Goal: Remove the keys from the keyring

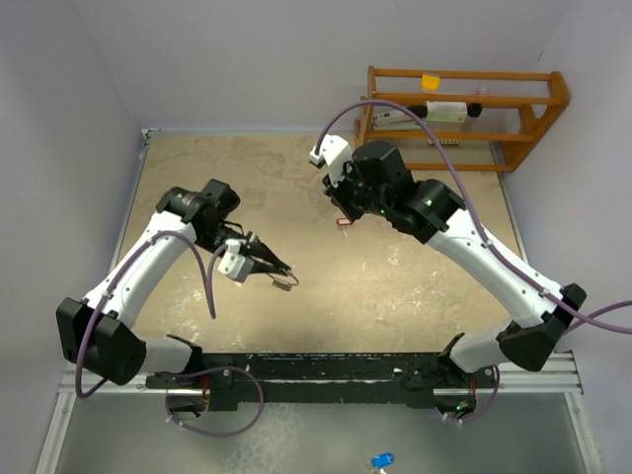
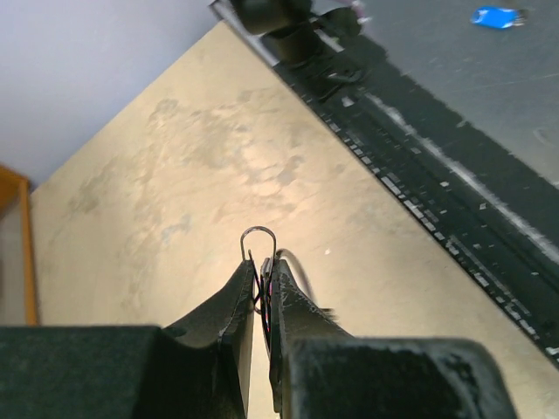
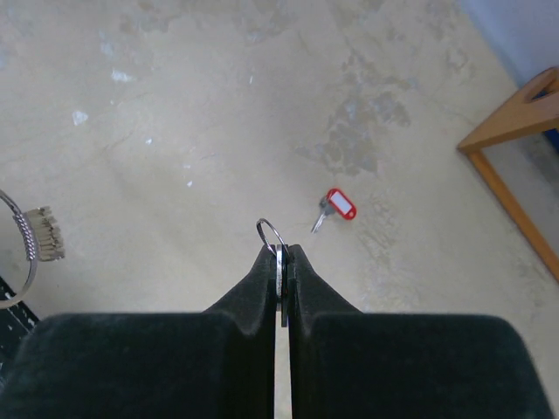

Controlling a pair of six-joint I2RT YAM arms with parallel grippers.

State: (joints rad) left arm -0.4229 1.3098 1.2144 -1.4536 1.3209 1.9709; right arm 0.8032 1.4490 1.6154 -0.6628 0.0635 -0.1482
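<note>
Pinching keyring (image 3: 260, 229) in closed right tool (image 3: 281, 255), left tool (image 2: 263, 266) closed on wire loop (image 2: 258, 229)

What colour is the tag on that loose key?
The key tag is red; clearest in right wrist view.

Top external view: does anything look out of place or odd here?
One thing: a small blue object lies on the grey surface below the arm bases in this view, off the tan table. The red-tagged key lies loose on the table, which fits the task. Nothing looks damaged.
</note>
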